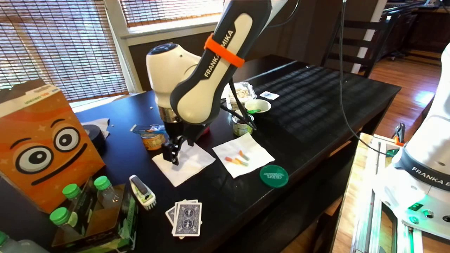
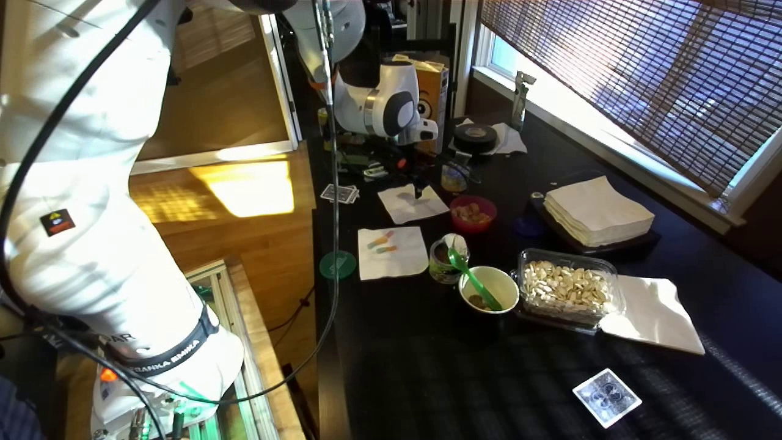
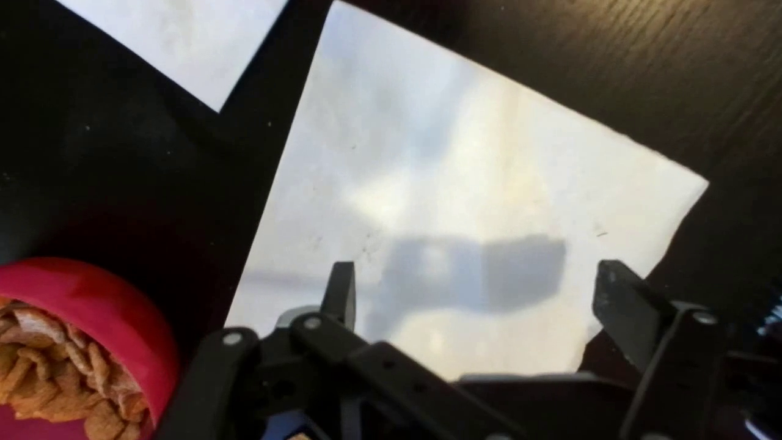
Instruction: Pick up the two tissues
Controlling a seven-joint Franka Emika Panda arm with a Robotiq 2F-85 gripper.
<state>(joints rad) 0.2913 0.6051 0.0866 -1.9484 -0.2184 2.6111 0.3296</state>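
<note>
On the desk (image 2: 391, 373) in an exterior view, left to right: cards (image 2: 339, 194) left of the plain tissue (image 2: 404, 211); other tissue (image 2: 397, 266) just in front of the plain tissue, small gap, colored strips (image 2: 386, 249) on top; plain tissue lying under the end effector (image 3: 476, 275), jaws well apart in the wrist view; red bowl (image 2: 473, 225) just right of the plain tissue; white stack (image 2: 599, 211) well right of that tissue.
</note>
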